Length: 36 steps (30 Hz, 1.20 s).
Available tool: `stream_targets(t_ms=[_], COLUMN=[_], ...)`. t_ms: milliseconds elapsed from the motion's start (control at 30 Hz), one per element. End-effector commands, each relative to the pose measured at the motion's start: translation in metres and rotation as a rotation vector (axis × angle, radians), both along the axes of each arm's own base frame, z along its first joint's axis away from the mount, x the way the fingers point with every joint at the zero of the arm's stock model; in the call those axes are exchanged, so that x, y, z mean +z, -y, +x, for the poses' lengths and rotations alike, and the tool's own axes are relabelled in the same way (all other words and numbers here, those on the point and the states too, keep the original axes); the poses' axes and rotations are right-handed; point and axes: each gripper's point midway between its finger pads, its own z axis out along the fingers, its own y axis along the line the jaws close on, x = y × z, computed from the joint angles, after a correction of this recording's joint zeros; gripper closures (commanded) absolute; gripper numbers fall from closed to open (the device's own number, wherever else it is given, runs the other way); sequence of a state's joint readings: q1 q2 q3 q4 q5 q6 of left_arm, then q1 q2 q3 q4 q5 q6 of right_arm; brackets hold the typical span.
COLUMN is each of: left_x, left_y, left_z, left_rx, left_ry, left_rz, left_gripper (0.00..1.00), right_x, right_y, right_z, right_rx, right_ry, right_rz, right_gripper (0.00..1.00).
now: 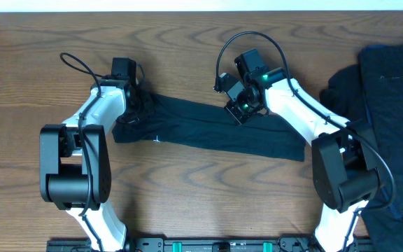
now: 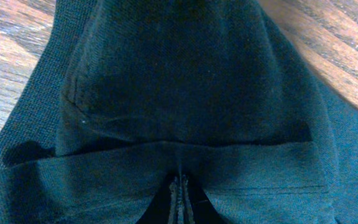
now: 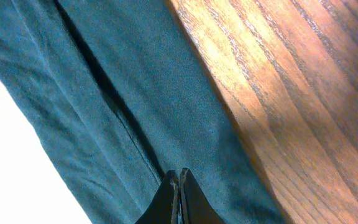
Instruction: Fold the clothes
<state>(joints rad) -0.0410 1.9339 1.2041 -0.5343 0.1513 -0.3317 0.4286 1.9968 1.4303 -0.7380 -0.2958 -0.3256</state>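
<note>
Navy garment: we've got the navy garment [image 1: 208,131] stretched out over the tabletop [image 1: 187,196] as a long narrow band near the middle. In the overhead view it runs from about 9 o'clock down toward 4 o'clock.
Left end effector: the left end effector [image 1: 136,105] sits on the band's 9 o'clock end with its jaws squeezed together. The left wrist view shows fabric bunched up and pinched right at the tips, so we'd call it gripping the garment.
Right end effector: the right end effector [image 1: 242,112] is on the band's upper edge, roughly 12 o'clock from its middle, jaws pressed together too. In the right wrist view a crease runs straight into the tips, so we read it as clamped on the cloth as well.
Tag: a tiny white tag [image 1: 157,138] shows on the lower edge, near the left end.
Other clothes: a pile of dark clothes [image 1: 397,98] sits at the 3 o'clock edge of the tabletop, apart from the band.
</note>
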Motion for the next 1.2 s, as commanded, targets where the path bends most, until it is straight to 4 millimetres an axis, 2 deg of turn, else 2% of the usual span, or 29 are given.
stream_targets(t_ms=[0, 167, 400, 567, 900, 1167], left_x=[-0.010, -0.010, -0.010, -0.010, -0.010, -0.010], left_y=[-0.002, -0.002, -0.002, -0.002, -0.002, -0.002], left_z=[-0.004, -0.004, -0.004, -0.004, -0.004, -0.004], left_rx=[-0.017, -0.017, -0.017, -0.017, -0.017, -0.017], left_ry=[-0.022, -0.022, -0.022, -0.022, -0.022, -0.022], left_rz=[0.008, 0.010, 0.010, 0.010, 0.010, 0.010], left_gripper=[0.94, 0.94, 0.94, 0.94, 0.94, 0.94], right_x=[-0.019, -0.035, -0.038, -0.034, -0.031, -0.030], right_y=[-0.002, -0.006, -0.002, -0.008, -0.006, -0.006], right_z=[-0.003, -0.012, -0.021, -0.028, -0.053, -0.068], right_rx=[0.021, 0.035, 0.034, 0.044, 0.053, 0.064], right_ry=[-0.033, -0.093, -0.132, -0.168, -0.281, -0.330], right_rz=[-0.019, -0.009, -0.026, 0.010, 0.015, -0.006], right_gripper=[0.97, 0.97, 0.97, 0.97, 0.96, 0.90])
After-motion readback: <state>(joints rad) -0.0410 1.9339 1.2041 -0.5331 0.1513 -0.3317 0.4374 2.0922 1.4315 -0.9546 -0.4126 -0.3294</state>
